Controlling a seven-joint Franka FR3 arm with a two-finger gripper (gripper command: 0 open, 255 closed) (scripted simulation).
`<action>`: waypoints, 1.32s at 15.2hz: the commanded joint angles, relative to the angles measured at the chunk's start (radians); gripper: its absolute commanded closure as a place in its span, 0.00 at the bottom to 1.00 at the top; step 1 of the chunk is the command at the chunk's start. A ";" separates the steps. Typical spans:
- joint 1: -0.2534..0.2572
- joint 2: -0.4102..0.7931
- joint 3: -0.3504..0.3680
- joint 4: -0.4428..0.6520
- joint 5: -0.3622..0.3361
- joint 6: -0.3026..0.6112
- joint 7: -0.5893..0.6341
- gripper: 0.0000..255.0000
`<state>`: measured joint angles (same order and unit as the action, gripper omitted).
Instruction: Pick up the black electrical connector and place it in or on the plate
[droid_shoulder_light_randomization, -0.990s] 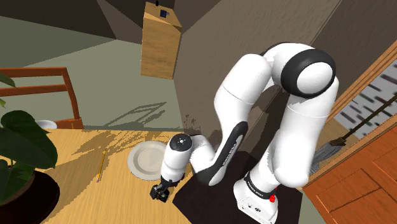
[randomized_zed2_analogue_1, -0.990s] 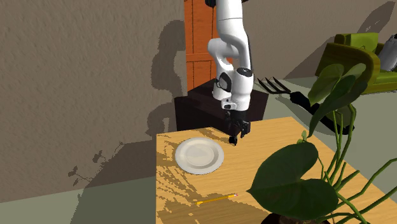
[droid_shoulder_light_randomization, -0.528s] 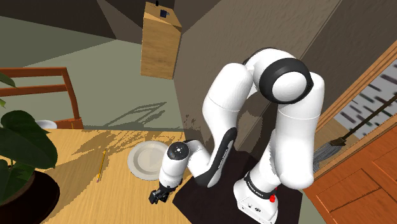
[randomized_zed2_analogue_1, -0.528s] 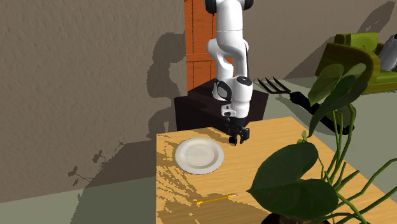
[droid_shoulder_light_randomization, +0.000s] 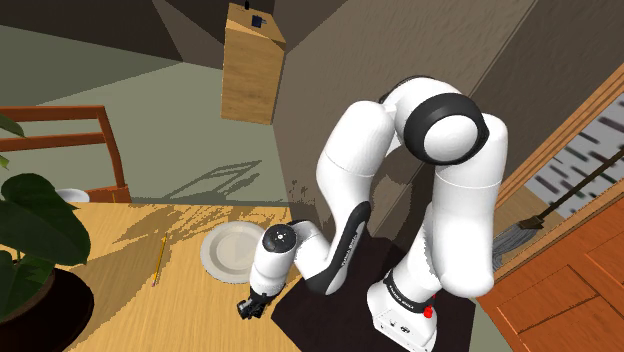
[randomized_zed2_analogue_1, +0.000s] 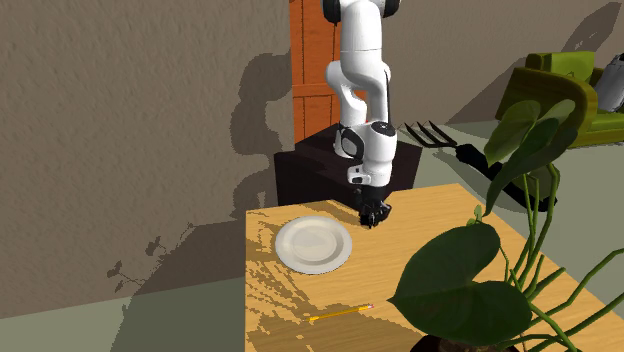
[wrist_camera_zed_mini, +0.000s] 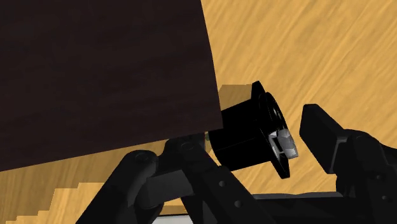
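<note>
The black electrical connector, a short barrel with a wide flange and a grey tip, lies on the wooden table right beside the dark stand. My gripper is down over it and shut on it, one finger on the barrel end and the other at the flanged end. In the shoulder view the gripper sits low at the table's edge, below and right of the round white plate. From the second exterior view, the gripper is just right of the plate.
A yellow pencil lies on the table left of the plate. A large-leafed potted plant stands at the shoulder view's left edge, with a wooden chair behind it. The dark stand abuts the table.
The gripper has come down to the table by the stand, and its fingers have closed from wide apart onto the connector.
</note>
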<state>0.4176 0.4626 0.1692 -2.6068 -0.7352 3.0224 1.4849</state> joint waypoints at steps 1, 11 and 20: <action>0.000 0.000 0.000 0.000 0.000 0.000 0.000 1.00; -0.041 -0.035 0.046 -0.017 0.029 -0.024 -0.028 1.00; -0.237 -0.196 0.282 -0.084 0.234 -0.131 -0.195 1.00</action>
<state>0.2024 0.2874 0.4220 -2.6808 -0.5305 2.9025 1.3107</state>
